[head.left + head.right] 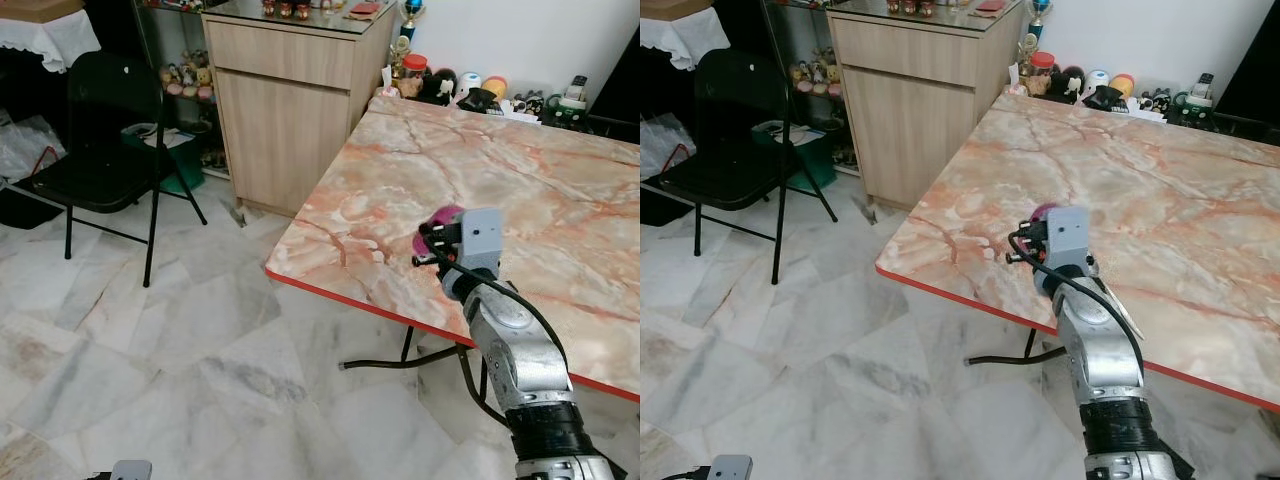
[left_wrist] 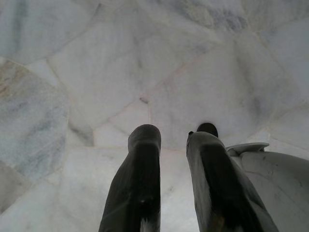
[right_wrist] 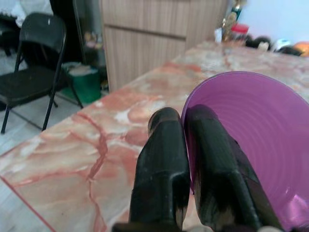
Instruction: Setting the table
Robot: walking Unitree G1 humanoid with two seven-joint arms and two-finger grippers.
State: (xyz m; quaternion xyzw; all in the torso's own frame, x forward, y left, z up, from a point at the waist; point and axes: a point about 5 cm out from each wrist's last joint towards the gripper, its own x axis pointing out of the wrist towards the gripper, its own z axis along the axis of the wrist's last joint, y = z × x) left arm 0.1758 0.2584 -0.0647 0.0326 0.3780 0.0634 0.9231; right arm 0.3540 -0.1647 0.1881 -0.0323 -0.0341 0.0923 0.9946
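Marble table | right tool pinches purple bowl rim | left tool over floor

Your right arm reaches up and forward from the lower right, silver forearm angled toward the counter, its wrist over the near red edge. Your right pincer sits above the counter just inside that edge, its two black fingers pressed close together, clamping the rim of the purple bowl, one finger outside and one inside. Your left pincer hangs low, pointing down at the floor, fingers slightly parted with nothing between them.
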